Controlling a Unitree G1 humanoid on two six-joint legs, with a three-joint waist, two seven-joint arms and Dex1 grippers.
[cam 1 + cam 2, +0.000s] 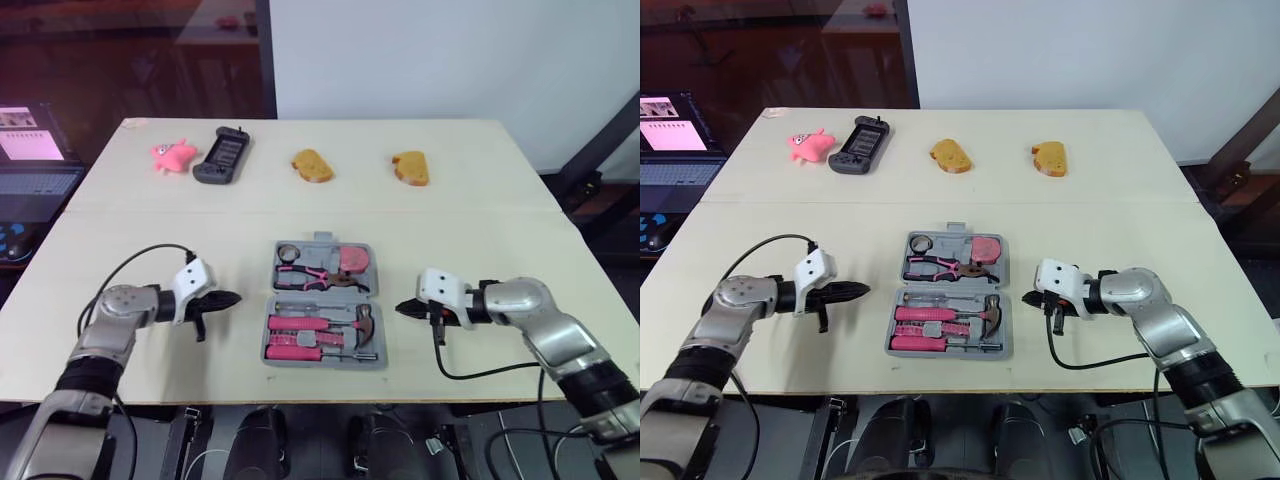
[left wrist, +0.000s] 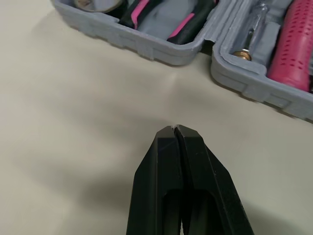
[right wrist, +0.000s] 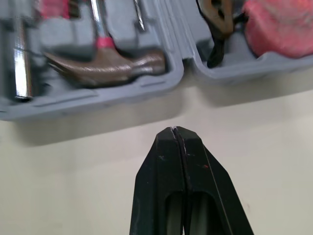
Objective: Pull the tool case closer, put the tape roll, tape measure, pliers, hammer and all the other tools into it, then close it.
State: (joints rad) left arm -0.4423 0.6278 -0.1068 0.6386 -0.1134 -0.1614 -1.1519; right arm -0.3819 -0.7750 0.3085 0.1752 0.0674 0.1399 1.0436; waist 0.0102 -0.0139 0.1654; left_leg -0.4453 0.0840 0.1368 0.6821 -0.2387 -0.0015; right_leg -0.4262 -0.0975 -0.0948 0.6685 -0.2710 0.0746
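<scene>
I am holding both end effectors low over the counter (image 1: 480, 220), one on each side of the tool case (image 1: 322, 293). Both are pinched fully closed, fingers pressing together, and neither is carrying anything.

The case is lying open and flat in front of me, its two halves spreading toward 12 and 6 o'clock, and the hinge line between them is running from 9 to 3. The tape roll (image 1: 287, 251), pliers (image 1: 315, 275) and tape measure (image 1: 352, 259) are sitting in the far half. The hammer (image 1: 362, 322) and the pink-handled drivers are lying in the near half, so I am judging the loading done and the closing left to do.

From my left end effector (image 1: 232, 297) the case is lying at 3 o'clock, just beside the tips. From my right end effector (image 1: 400, 308) it is lying at 9 o'clock. The right one seems to be sitting a little nearer the case wall, roughly level with the hinge and pointing at the hammer's end of the near half.

Because the hinge is running side to side, I am expecting the fold to go along the 12-to-6 line, one half swinging over the other. Either arm is placed to get under an outer edge, and the other could be steadying the half that is staying down.
</scene>
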